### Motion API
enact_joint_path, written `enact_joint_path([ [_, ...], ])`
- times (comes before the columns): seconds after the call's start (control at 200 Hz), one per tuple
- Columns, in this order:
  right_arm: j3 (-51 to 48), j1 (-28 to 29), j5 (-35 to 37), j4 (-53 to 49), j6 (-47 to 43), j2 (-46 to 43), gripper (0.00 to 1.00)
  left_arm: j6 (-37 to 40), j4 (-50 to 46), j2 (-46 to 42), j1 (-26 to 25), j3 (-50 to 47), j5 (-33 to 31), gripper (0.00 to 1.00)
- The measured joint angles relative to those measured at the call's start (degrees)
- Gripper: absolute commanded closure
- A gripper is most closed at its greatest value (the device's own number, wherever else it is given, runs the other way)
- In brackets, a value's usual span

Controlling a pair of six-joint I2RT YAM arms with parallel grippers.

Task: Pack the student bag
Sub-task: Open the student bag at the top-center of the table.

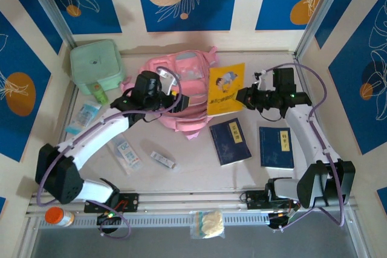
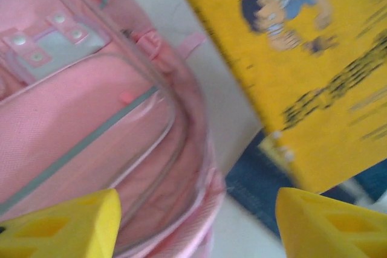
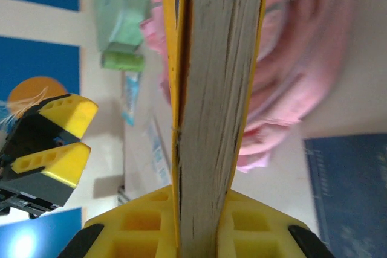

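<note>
1. The student bag (image 1: 184,83) lies at the far middle of the table (image 1: 199,170). A mint-green case (image 1: 95,61) is on its left and a yellow book (image 1: 225,87) is on its right.
2. The left gripper (image 1: 169,96) hangs over the bag's near half, its fingers spread wide with nothing between them. In the left wrist view, one yellow fingertip (image 2: 60,228) sits above the pink fabric. The other sits above a blue book (image 2: 251,200) just beside the bag.
3. The right gripper (image 1: 243,96) is just right of the bag, clamped on the yellow book's right edge. The right wrist view shows the book edge-on, a pad pressed against each cover, with the bag behind it.
4. The bag lies flat, front side up. Its long axis runs roughly from the far side towards the arms, leaning a little sideways.
5. It is pink fabric with grey-green trim, curved zip lines and a clear window pocket (image 1: 187,69) towards its far end.
</note>
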Motion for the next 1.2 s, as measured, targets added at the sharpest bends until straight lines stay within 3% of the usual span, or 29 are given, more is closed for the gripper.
enact_joint_path([
  [0.365,-4.68,-5.95,4.44,-4.55,-0.42,-3.39,1.0,18.51,-3.37,16.5,-3.13,4.92,-8.15,0.25],
  [0.665,-5.07,-7.02,4.2,-4.57,-0.42,-3.39,1.0,24.83,-4.48,28.3,-4.48,13.94,-15.72,0.28],
  [0.725,-5.09,-7.13,4.17,-4.52,-0.42,-3.39,1.0,25.33,-4.98,30.32,-4.48,15.45,-16.81,0.33],
  [1.06,-5.51,-7.69,3.43,-3.5,-0.42,-2.21,1.0,26.67,-6.29,34.88,-4.76,20.94,-21.33,0.98],
  [1.2,-5.51,-7.93,3.21,-3.5,-0.42,-2.19,1.0,26.51,-6.64,34.91,-4.74,22.16,-21.99,1.0],
])
